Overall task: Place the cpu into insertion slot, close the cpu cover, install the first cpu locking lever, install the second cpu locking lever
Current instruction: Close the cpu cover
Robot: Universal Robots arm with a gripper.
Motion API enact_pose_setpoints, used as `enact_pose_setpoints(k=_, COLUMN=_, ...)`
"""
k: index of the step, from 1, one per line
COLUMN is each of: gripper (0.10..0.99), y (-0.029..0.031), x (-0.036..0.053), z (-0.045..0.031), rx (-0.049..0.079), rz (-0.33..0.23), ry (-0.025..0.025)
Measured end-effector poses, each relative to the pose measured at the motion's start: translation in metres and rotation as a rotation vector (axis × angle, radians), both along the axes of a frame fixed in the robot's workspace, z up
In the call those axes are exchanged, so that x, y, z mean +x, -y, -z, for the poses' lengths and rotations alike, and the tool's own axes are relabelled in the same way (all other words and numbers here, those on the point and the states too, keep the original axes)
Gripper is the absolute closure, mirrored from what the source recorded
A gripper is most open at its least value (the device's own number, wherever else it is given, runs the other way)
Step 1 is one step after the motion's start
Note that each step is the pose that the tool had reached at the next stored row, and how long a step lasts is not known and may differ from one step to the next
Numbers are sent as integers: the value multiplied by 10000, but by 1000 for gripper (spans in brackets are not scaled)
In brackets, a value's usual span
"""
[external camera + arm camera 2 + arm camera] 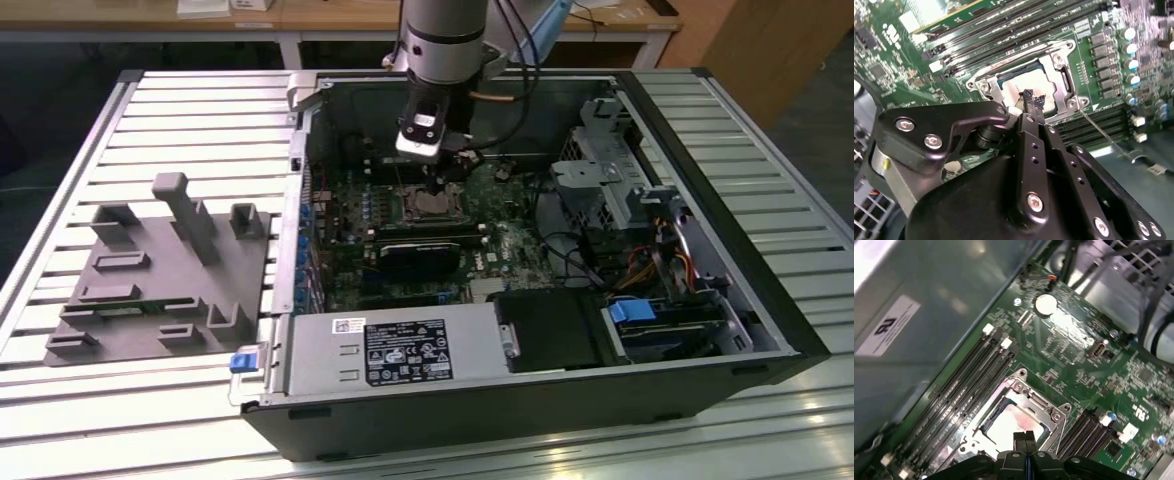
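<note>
Right now I am hovering with my jaws pinched together and empty, tips directly over the chip (1012,85), which is lying flat inside the metal cover (1062,75).

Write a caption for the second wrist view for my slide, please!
Shut jaws poised just over the cpu, which sits framed by the closed cpu cover.
</note>
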State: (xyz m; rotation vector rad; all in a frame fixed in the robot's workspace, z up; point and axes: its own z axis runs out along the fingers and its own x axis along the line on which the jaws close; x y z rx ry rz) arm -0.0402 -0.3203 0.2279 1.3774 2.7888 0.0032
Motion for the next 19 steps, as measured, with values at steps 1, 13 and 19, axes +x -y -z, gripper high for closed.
enact_pose_setpoints(k=1, gripper=984, y=0, x=0, z=0, rx=-10, rz=-191, ry=0)
enact_pose_setpoints(k=13, gripper=984, y=0, x=0, z=5, rx=-44, rz=-2366, ry=3)
enact_pose_setpoints(k=19, gripper=984, y=0, x=0, z=7, rx=-44, rz=-3460, ry=5)
